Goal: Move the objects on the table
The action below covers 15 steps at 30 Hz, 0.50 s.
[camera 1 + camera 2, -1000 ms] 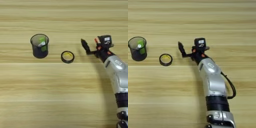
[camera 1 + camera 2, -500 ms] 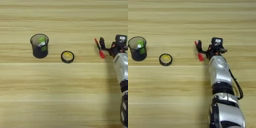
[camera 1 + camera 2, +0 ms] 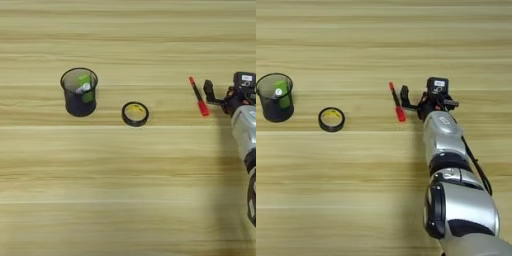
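Observation:
A slim red-and-black pen [image 3: 396, 103] lies flat on the light-wood table [image 3: 125, 190], right of centre. My right gripper [image 3: 412, 102] sits just to the pen's right, open. Its nearer black finger [image 3: 208, 91] stands a small gap away from the pen, and nothing is between the fingers. A black tape ring with yellow inside [image 3: 135, 113] lies near the middle. A bright green block [image 3: 85, 84] stands inside the black mesh cup [image 3: 79, 95] at the left.
The silver forearm [image 3: 443, 145] runs from the bottom right edge up to the gripper and covers the table beneath it. The mesh cup stands upright to the left of the tape ring.
The arm has drawn back to the right since a second ago. The pen now shows lying on the table left of the fingers. Tape ring and cup have not moved.

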### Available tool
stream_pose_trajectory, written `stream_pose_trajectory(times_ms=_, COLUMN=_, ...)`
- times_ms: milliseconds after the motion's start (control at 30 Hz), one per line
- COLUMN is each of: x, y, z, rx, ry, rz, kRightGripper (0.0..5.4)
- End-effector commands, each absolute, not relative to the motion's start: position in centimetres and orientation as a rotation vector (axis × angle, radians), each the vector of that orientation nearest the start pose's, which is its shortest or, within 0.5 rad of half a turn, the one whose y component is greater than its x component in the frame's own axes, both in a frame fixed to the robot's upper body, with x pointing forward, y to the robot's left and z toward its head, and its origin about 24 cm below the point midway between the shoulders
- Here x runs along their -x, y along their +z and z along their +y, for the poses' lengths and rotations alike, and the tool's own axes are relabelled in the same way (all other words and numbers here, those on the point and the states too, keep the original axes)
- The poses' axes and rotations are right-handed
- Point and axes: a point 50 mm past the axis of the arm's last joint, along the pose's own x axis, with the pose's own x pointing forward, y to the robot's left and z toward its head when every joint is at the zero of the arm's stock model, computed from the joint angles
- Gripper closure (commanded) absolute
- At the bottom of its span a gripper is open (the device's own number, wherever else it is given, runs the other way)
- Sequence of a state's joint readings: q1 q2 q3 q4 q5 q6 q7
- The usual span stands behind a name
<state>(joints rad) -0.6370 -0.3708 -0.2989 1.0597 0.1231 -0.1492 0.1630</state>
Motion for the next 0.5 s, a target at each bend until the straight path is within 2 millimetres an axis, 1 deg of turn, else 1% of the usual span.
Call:
stream_pose_trajectory(times_ms=33, x=-36.1, y=8.9, z=-28.5, rx=0.105, ry=-0.202, rz=0.041, kRightGripper=0.03)
stream_pose_trajectory(times_ms=500, x=-36.3, y=7.9, z=-25.5, rx=0.135, ry=-0.038, rz=0.029, kRightGripper=0.03)
